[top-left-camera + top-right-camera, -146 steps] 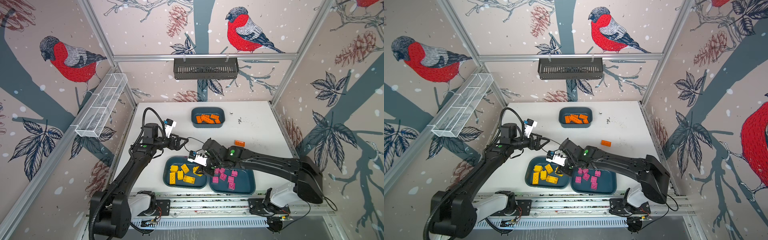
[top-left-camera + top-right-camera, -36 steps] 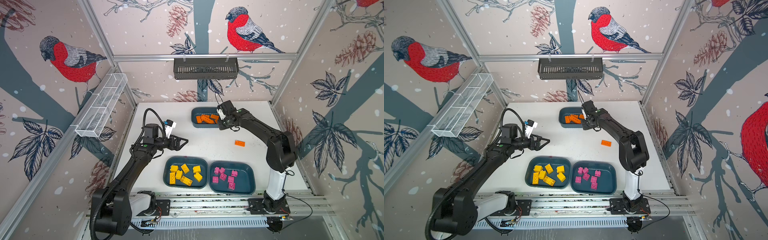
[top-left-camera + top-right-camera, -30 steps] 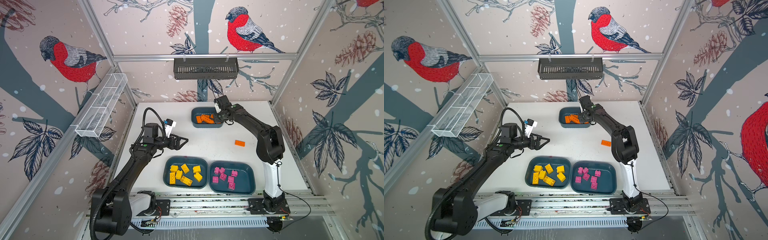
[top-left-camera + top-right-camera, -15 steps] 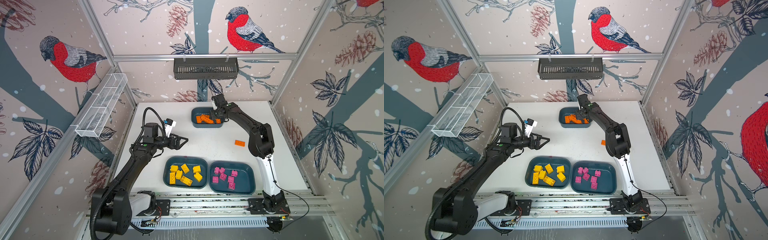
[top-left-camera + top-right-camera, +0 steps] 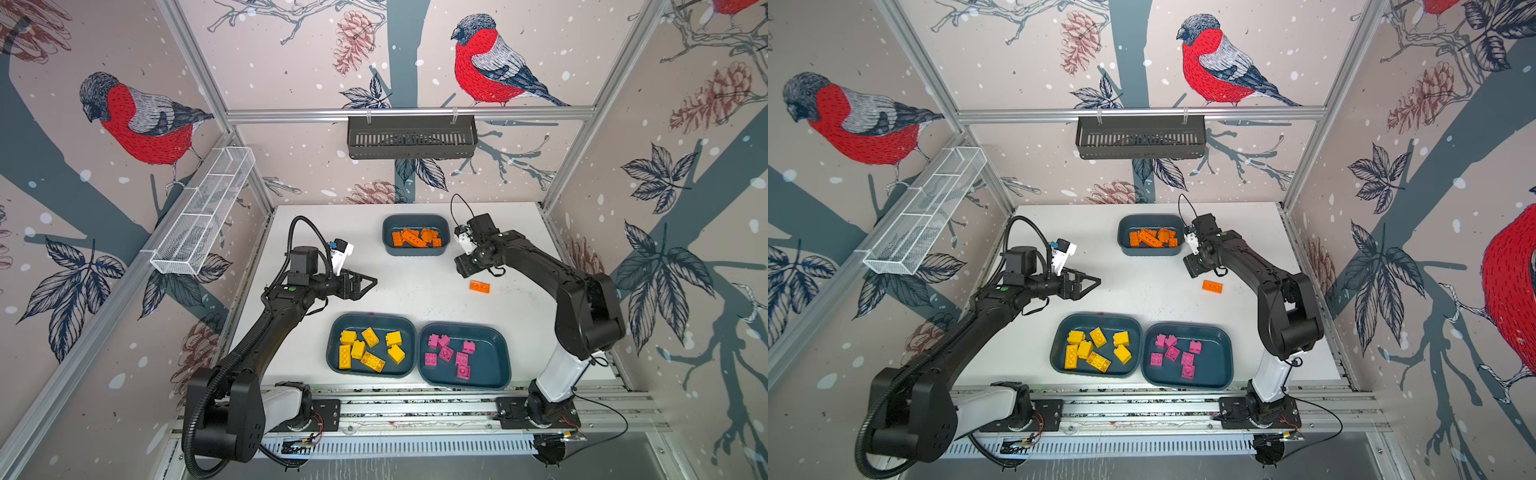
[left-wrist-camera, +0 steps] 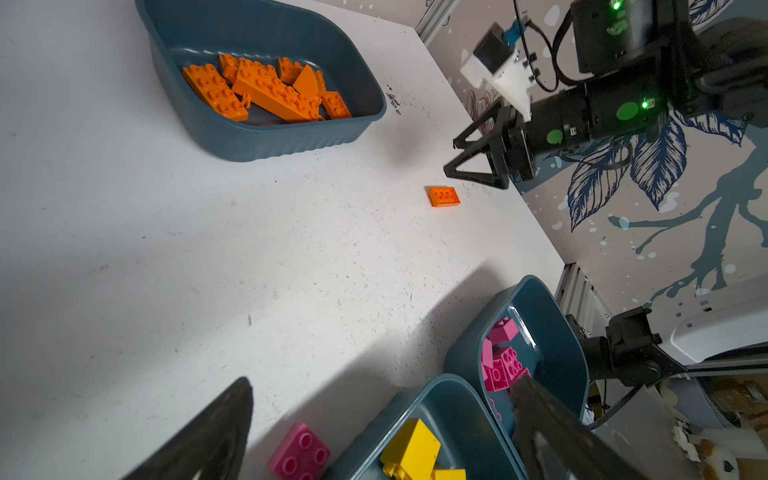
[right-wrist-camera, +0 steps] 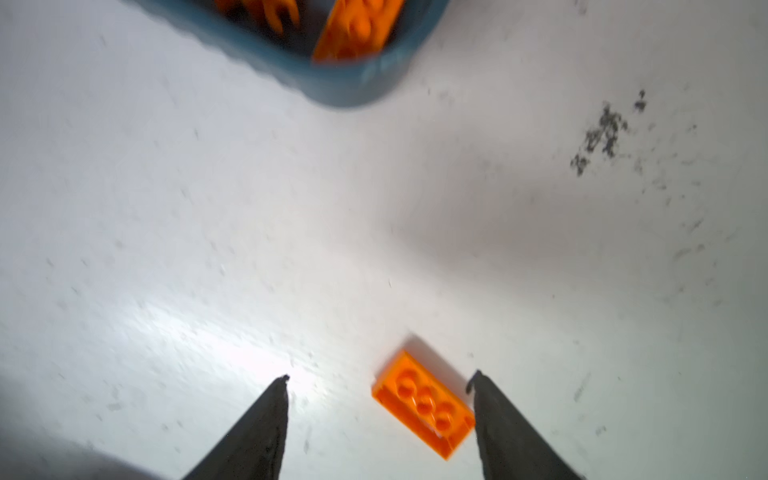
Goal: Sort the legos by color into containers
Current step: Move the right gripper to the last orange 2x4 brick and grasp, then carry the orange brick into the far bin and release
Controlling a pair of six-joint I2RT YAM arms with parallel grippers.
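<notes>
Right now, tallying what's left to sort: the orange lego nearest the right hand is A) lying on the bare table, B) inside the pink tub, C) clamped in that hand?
A: the orange lego lies flat on the table, clear of the right hand, whose jaws stand open.

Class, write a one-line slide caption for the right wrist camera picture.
Open right gripper hovers over an orange brick on the white table, with the tub of orange bricks nearby.
</notes>
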